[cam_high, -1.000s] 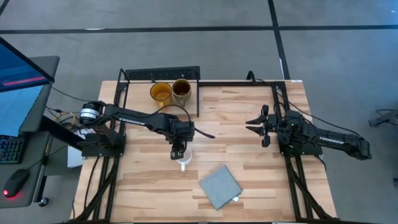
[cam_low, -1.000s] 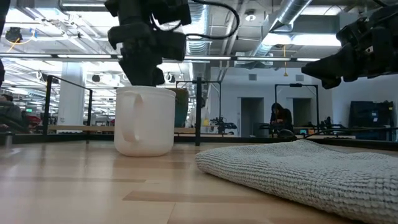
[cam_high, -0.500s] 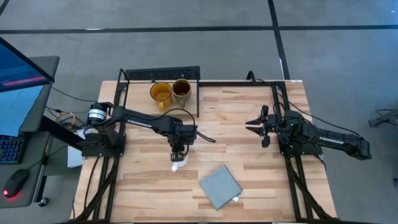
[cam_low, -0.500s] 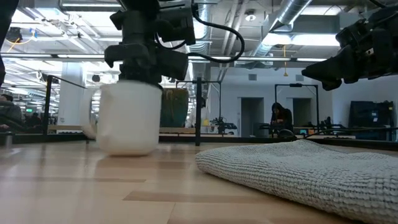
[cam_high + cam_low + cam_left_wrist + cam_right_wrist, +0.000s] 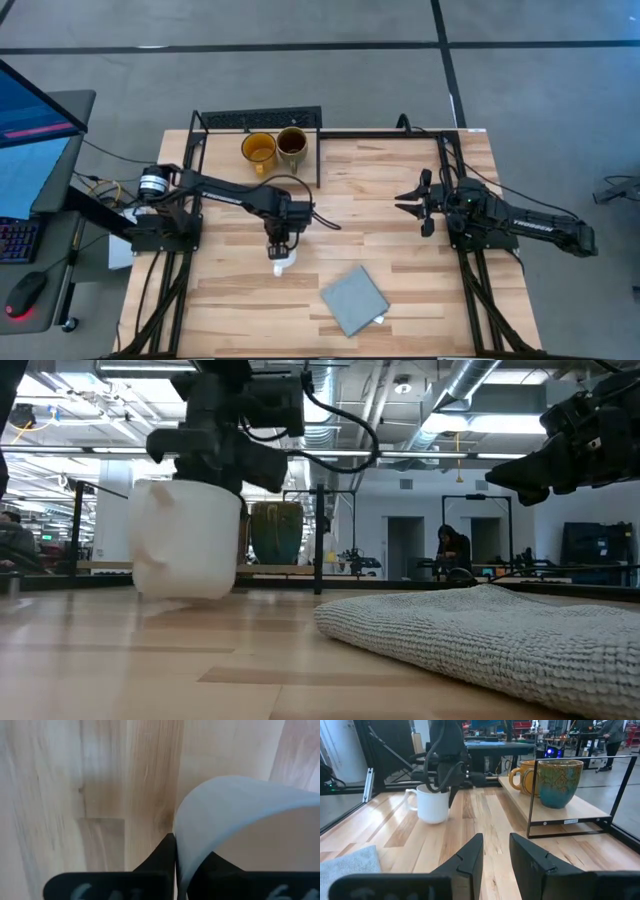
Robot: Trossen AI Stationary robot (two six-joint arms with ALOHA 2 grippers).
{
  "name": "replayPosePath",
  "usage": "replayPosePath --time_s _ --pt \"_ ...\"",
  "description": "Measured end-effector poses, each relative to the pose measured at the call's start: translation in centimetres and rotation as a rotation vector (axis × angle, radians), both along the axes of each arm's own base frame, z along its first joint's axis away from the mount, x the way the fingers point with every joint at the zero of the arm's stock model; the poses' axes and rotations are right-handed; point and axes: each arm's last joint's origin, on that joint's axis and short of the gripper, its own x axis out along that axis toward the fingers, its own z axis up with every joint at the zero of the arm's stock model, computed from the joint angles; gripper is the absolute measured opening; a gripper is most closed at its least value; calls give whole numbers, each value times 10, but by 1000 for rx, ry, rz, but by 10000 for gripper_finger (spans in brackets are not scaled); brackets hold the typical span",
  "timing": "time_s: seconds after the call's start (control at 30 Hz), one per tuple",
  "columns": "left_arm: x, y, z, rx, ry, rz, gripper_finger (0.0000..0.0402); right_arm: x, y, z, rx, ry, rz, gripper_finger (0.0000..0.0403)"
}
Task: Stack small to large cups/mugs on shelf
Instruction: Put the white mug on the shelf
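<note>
Wooden table (image 5: 400,280) is carrying a grey cloth (image 5: 354,300) — and the left gripper (image 5: 280,243) is clamping the white mug (image 5: 185,540) by its rim, mid-table. Yellow mug (image 5: 258,149) and olive mug (image 5: 292,143) are sitting on the shelf (image 5: 570,810) unstacked, so stacking seems barely begun. Right gripper (image 5: 412,201) is waiting, fingers apart.

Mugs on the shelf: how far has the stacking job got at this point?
Done: the yellow-orange mug and the olive-brown mug stand side by side on the shelf, not nested. In hand: the left gripper grips the white mug by its rim, tilted and partly lifted off the tabletop. Left: the white mug must reach the shelf, and no stacking is done. The right gripper waits open at the right.
</note>
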Motion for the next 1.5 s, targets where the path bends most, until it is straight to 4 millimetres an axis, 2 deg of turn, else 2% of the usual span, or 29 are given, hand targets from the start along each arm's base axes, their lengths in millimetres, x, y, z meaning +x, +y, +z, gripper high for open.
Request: replayPosePath --time_s 0.2,0.43,0.67,0.8,0.93,1.03,1.17,1.33,1.5 --pt "-10 2 22 72 -37 40 2 0 0 0 1 2 0 118" --pt "-36 8 66 175 -140 94 1 0 0 0 1 2 0 118" --pt "-91 28 115 348 -175 231 1 0 -1 0 -2 1 -22 118" --pt "-126 48 139 495 -211 340 1 0 -2 0 -14 2 -55 118" --pt "-154 68 156 559 -263 385 1 0 -2 0 -16 2 -74 118" --pt "-170 81 163 605 -256 380 0 0 -2 0 -19 0 -74 118" --pt "-182 98 164 636 -207 360 0 0 -2 0 -43 3 -71 118" --pt "-186 126 155 628 -103 362 0 0 -2 1 -68 1 -69 118" --pt "-192 159 140 523 -40 412 0 0 -2 0 -51 6 -70 118"
